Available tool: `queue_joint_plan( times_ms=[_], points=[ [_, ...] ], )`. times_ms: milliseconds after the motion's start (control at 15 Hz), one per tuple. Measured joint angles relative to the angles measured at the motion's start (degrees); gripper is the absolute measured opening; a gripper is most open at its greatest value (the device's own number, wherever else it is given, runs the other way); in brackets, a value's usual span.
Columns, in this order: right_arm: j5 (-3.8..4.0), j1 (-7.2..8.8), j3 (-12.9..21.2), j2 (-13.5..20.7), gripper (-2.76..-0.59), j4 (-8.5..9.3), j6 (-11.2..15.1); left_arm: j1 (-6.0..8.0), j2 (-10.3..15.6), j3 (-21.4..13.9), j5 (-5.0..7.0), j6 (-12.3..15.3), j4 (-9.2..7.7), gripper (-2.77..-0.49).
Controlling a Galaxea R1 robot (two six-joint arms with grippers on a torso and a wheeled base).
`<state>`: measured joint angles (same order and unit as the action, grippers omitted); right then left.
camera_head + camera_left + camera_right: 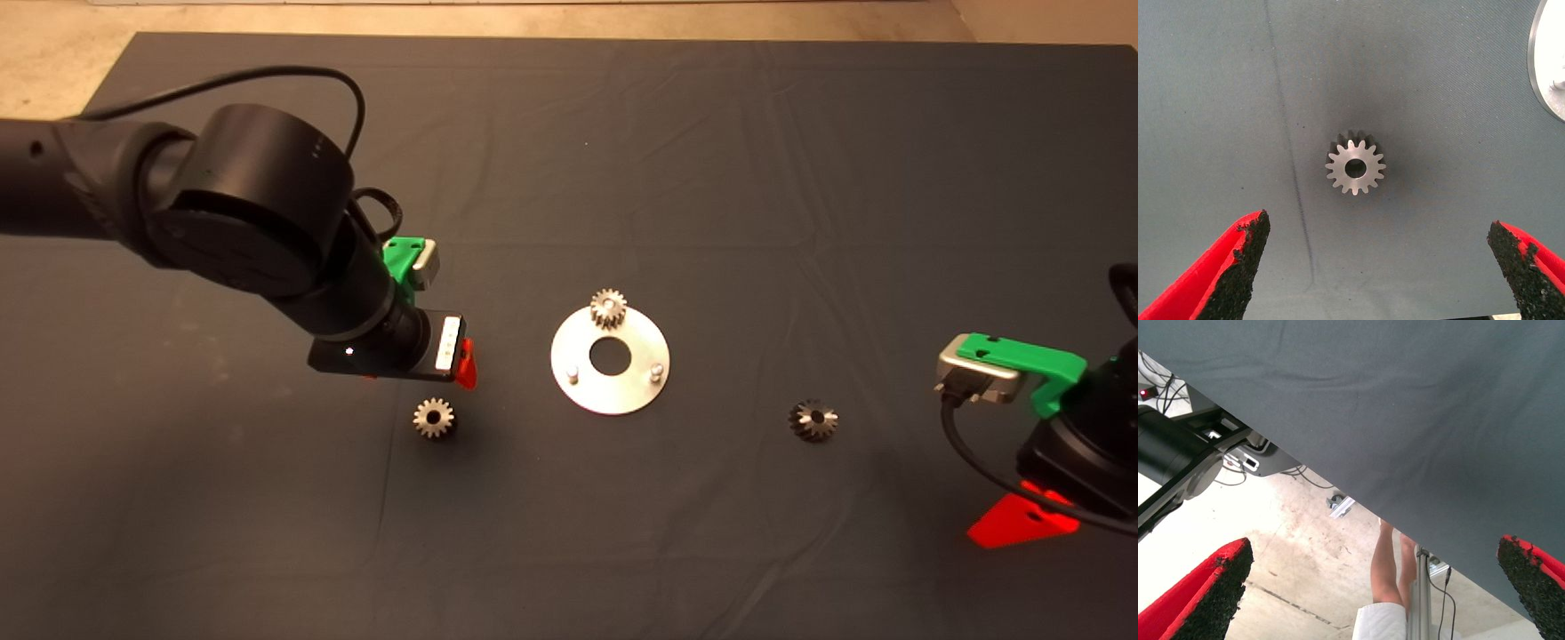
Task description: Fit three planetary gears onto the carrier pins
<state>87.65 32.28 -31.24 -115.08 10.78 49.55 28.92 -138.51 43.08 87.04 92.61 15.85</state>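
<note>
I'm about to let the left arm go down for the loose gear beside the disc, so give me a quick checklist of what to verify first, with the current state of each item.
1. Left gripper fingers open wide enough for the gear: ok, both fingers are spread well apart.
2. Target gear lined up between the fingers: ok, it lies flat on the mat, roughly centred ahead of them.
3. Space around that gear: ok, the disc is well to one side.
4. Free carrier pins: ok, two bare pins; one gear already sits at the third.
5. That gear fully seated: cannot tell.
6. Right gripper out of the way: ok, parked at the mat's edge, open.
</note>
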Motion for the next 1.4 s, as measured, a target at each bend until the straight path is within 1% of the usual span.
queue_joint_plan(
  times_ms=[67, 200, 333, 400, 533, 733, 867, 933, 1067, 1133, 1267, 1400],
  points=[
    [0.0, 0.6, 0.2, 0.0, -0.63, 0.3, 0.0, -0.01, 0.5, -0.1, 0.02, 0.3, -0.01, -0.93],
    [-0.02, 0.95, 0.5, 0.0, -0.63, 0.62, 0.0, -0.33, 1.2, -0.1, 0.02, 0.6, 0.0, -0.93],
    [0.02, 1.04, 0.5, 0.0, -0.63, 0.71, 0.0, -1.81, 2.2, -0.1, 0.02, 0.9, 0.0, -0.93],
    [0.02, 1.32, 0.5, 0.0, -0.63, 0.74, 0.0, -2.38, 2.5, -0.1, 0.04, 1.0, 0.0, -0.93],
    [-0.02, 1.73, 0.6, 0.0, -0.63, 0.83, 0.0, -3.02, 3.0, -0.1, 0.04, 1.0, 0.05, -0.93],
    [0.06, 2.03, 0.6, 0.0, -0.63, 0.83, 0.0, -5.41, 2.9, 0.0, 0.11, 1.0, 0.05, -0.93],
    [0.0, 2.17, 0.6, 0.0, -0.63, 0.85, 0.0, -5.66, 2.3, 0.7, 0.16, 1.0, 0.18, -0.93],
    [-0.02, 2.42, 0.6, 0.0, -0.63, 0.85, 0.0, -6.19, 2.0, 1.3, 0.15, 1.0, 0.46, -0.93],
    [0.09, 2.81, 0.6, 0.0, -0.63, 0.85, 0.0, -8.17, 1.0, 2.3, 0.17, 0.9, 1.6, -0.93],
    [0.05, 3.02, 0.6, 0.0, -0.63, 0.85, 0.0, -8.7, 0.6, 2.6, 0.09, 0.8, 2.05, -0.93],
    [0.0, 3.25, 0.6, 0.0, -0.63, 0.85, 0.0, -9.07, 0.3, 3.3, 0.15, 0.6, 2.83, -0.93],
    [0.05, 3.83, 0.6, 0.0, -0.63, 0.85, 0.0, -9.46, -0.1, 4.1, 0.2, 0.5, 3.86, -0.93]
  ],
)
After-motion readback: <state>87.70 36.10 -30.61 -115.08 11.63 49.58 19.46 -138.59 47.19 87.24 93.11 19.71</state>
